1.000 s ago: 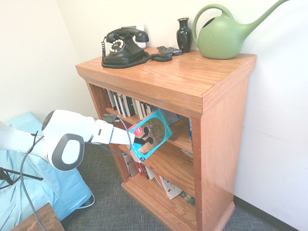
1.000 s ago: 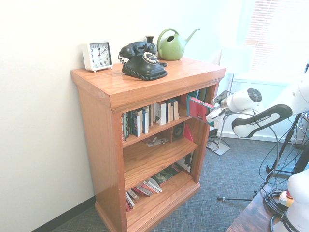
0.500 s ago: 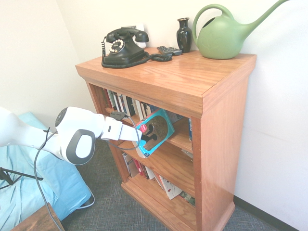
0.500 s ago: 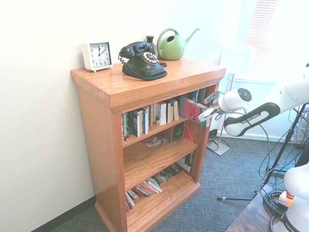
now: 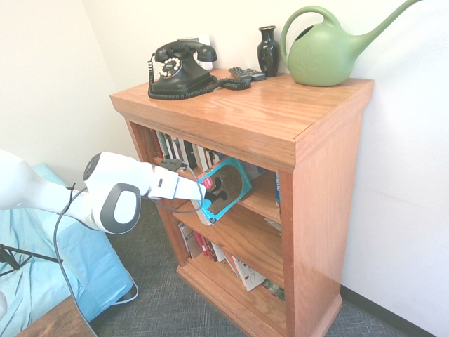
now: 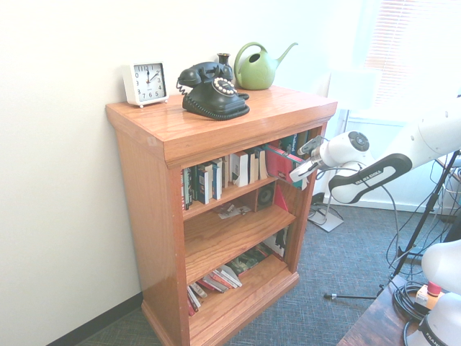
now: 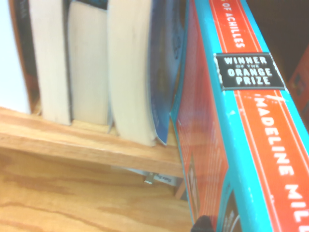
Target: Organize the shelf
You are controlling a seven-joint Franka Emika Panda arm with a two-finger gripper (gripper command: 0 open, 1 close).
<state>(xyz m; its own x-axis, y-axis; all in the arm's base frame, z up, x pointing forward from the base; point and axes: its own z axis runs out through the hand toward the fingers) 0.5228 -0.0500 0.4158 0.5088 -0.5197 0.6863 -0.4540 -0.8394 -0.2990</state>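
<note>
Since a second ago my gripper (image 5: 208, 193) has carried the teal book (image 5: 226, 188) further into the shelf (image 5: 280, 133).
Clamped shut on it, spine outward, I'm keeping it tilted to slot beside the upper-tier row of books (image 6: 220, 176).

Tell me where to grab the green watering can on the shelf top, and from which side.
Grip the watering can by its arched loop handle, probably coming from above. The loop stands clear over the round body, which looks too wide and smooth for a two-finger hand; the long spout is thin and off-centre, so the can would likely tip. Watch the black vase close beside it.
</note>
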